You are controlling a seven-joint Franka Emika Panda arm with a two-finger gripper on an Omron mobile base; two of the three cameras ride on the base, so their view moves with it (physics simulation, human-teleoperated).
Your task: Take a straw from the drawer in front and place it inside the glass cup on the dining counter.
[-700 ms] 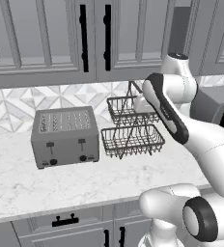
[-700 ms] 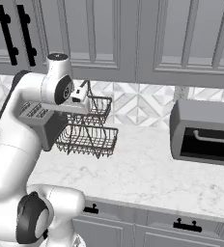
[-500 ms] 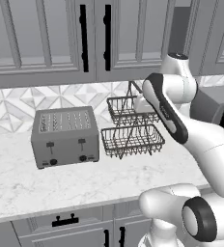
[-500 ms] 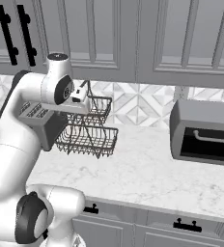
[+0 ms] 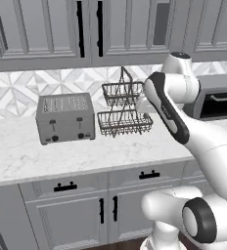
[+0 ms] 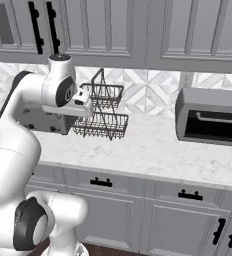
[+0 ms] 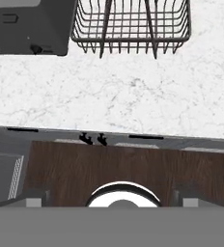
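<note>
Since the earlier frames, both base views had drawn back from the counter. Left base view: toaster (image 5: 65, 117) and wire rack (image 5: 123, 108) stood on the marble bench (image 5: 17, 156); closed drawers (image 5: 66, 186) below. Hand view: gripper (image 7: 112, 201) spread wide, holding nothing.

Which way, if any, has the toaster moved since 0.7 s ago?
No. The toaster still sits just left of the wire rack, same gap; the whole view shifted, so the base moved.
</note>
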